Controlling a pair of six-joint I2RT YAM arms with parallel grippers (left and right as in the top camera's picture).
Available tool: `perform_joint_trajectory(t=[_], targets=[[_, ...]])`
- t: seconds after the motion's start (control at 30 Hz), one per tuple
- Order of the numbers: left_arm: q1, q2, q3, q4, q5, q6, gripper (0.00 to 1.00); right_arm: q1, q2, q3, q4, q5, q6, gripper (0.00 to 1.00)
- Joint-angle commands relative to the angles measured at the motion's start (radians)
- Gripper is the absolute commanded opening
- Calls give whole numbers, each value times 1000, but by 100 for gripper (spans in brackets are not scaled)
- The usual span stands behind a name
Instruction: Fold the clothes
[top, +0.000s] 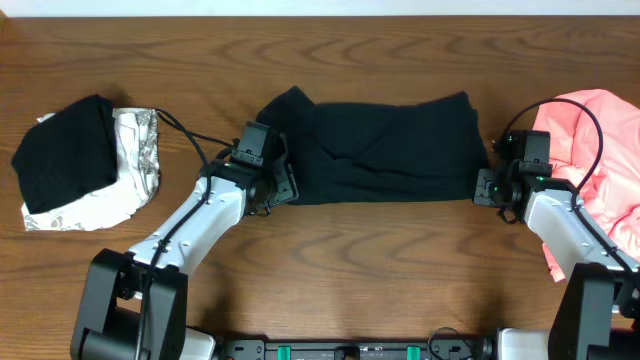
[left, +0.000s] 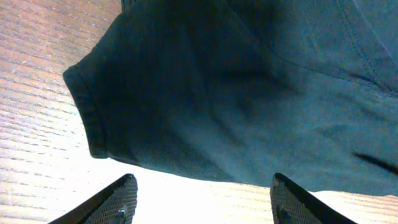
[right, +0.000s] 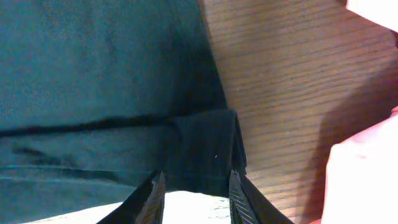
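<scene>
A black T-shirt (top: 390, 150) lies in a flattened strip across the middle of the table. My left gripper (top: 283, 188) stands open at its lower left corner. In the left wrist view the fingertips (left: 127, 186) sit just short of the shirt's hem (left: 93, 124), with bare table between them. My right gripper (top: 486, 188) is at the shirt's lower right corner. In the right wrist view its jaws (right: 194, 180) are narrowed but still apart, and the folded corner of the shirt (right: 208, 149) lies at their tips.
A second black garment (top: 65, 150) lies on a white-grey patterned one (top: 135, 165) at the far left. A salmon-pink garment (top: 600, 150) is heaped at the right edge, close behind my right arm; it also shows in the right wrist view (right: 367, 180).
</scene>
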Motion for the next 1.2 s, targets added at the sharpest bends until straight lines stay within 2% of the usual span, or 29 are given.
perform_joint_trajectory(t=[0.0,0.27,0.33,0.4,0.47,0.77,1.07,1.1,1.17], targets=[[-2,9,-11,-4,-8,9,69,-10,29,-9,6,0,16,32],[-2,9,-12,-6,-8,9,69,-10,79,-8,38,-3,15,29],[-2,9,-12,-6,-8,9,69,-10,79,-8,45,-3,15,23],[-2,9,-12,-6,-8,10,69,-10,79,-8,50,-3,15,9],[-2,9,-12,-6,-8,10,69,-10,78,-8,56,-3,15,1],[-2,9,-12,-6,-8,10,69,-10,45,40,70,0,14,1],[-2,9,-12,-6,-8,10,69,-10,54,49,259,26,16,1],[-2,9,-12,-6,-8,10,69,-10,62,49,274,34,16,3],[-2,9,-12,-6,-8,10,69,-10,77,49,289,34,15,13]])
